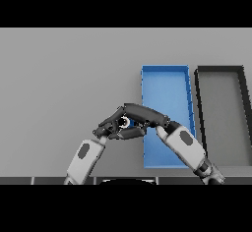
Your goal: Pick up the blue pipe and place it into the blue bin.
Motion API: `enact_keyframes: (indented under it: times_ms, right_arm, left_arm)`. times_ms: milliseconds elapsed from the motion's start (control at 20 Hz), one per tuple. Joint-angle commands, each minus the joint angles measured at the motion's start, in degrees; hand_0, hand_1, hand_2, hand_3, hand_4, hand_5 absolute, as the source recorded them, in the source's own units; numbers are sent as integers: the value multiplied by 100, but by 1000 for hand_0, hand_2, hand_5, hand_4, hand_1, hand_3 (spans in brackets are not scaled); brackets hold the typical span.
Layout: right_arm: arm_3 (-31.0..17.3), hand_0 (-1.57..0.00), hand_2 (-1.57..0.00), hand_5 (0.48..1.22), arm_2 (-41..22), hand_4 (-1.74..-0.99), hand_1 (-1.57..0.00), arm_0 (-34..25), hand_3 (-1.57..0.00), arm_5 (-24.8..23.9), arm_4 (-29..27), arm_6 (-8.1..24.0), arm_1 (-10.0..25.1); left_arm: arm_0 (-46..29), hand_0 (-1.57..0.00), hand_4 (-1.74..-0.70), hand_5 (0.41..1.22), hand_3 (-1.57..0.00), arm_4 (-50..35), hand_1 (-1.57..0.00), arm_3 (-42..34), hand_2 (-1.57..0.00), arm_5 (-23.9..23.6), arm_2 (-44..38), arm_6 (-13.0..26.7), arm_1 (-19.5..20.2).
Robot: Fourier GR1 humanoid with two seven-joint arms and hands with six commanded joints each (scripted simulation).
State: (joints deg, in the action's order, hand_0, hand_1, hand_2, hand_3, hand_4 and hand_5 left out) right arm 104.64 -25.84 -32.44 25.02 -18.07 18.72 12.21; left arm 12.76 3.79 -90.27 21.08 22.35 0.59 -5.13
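The grey bench (64,78) carries two long bins side by side: a black bin (241,123) at the right and, just beside it on its left, the blue bin (165,86), whose floor shows nothing lying in it. Both arms come in from the lower edge and meet just left of the blue bin's near half. The right hand (142,113) reaches leftward across the bin's left wall, and the left hand (109,127) rises to meet it, so the two dark hands close in together around a small blue object with a pale round end, apparently the blue pipe (126,123). Fingers of both hands curl round it, though which hand bears the load cannot be told. The pipe sits outside the bin, close to its left wall. By this showing the pick-up is in hand, while the carry over the wall and the release into the blue bin remain to be done.
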Motion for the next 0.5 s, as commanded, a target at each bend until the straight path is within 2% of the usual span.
enact_keyframes:
  times_ms: [0, 50, 150, 200, 300, 400, 450]
  right_arm:
    - [-45, -1533, -1535, 1160, -2, -1721, -1533, -10, -1501, -64, 14, 57, -17]
    - [20, -1540, -1542, 1172, 19, -1725, -1540, 35, -1515, -121, -14, 86, -2]
    - [22, -1551, -1552, 1190, -15, -1731, -1551, 106, -1535, -193, 178, -160, -15]
    - [-12, -1555, -1556, 1196, 2, -1733, -1555, 48, -1542, -215, 208, -193, -23]
    - [48, -1561, -1561, 1205, -35, -1736, -1561, 48, -1553, -240, 175, 50, -32]
    - [85, -1565, -1565, 1211, -15, -1738, -1565, 14, -1559, -305, 129, 387, -75]
    - [129, -1566, -1566, 1213, -39, -1738, -1566, 47, -1562, -326, 168, 566, -106]
  left_arm:
    - [-33, -1571, -1731, 1221, -1426, 44, -1571, -13, -1571, -18, 11, -3, 39]
    - [-66, -1571, -1731, 1221, -1422, 66, -1571, -39, -1571, -9, 24, -93, 89]
    - [-43, -1571, -1724, 1221, -1454, 301, -1571, -26, -1571, -166, 44, -279, 152]
    - [-29, -1462, -1599, 1221, -1166, 385, -1342, -74, -1293, -244, 31, -242, 177]
    - [-26, -935, -1372, 1221, -746, 356, -858, -78, -827, 72, 46, -276, 300]
    - [15, -598, -1206, 1221, -477, 545, -549, -25, -529, 266, 35, -278, 315]
    - [13, -478, -1136, 1132, -381, 723, -439, 23, -423, 258, 45, -325, 303]
